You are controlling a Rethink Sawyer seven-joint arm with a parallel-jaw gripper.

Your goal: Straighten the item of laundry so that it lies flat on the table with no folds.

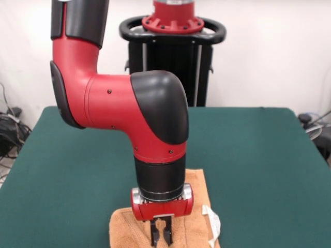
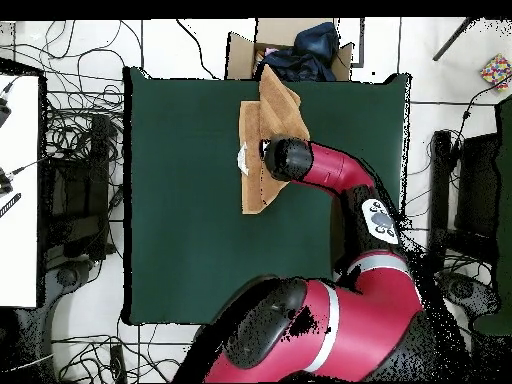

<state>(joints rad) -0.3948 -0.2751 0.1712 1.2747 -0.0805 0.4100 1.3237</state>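
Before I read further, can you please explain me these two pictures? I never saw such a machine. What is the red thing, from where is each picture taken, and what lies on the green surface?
The red and black machine is a robot arm on a pedestal. One picture looks across the table toward the robot; the other looks straight down from above. The table has a dark green cover. On it lies a tan towel, still folded and bunched, reaching the table's edge farthest from the robot, with a small white tag. The arm reaches over the towel. Its gripper points down at the cloth, fingers slightly apart. Whether it grips cloth cannot be told.
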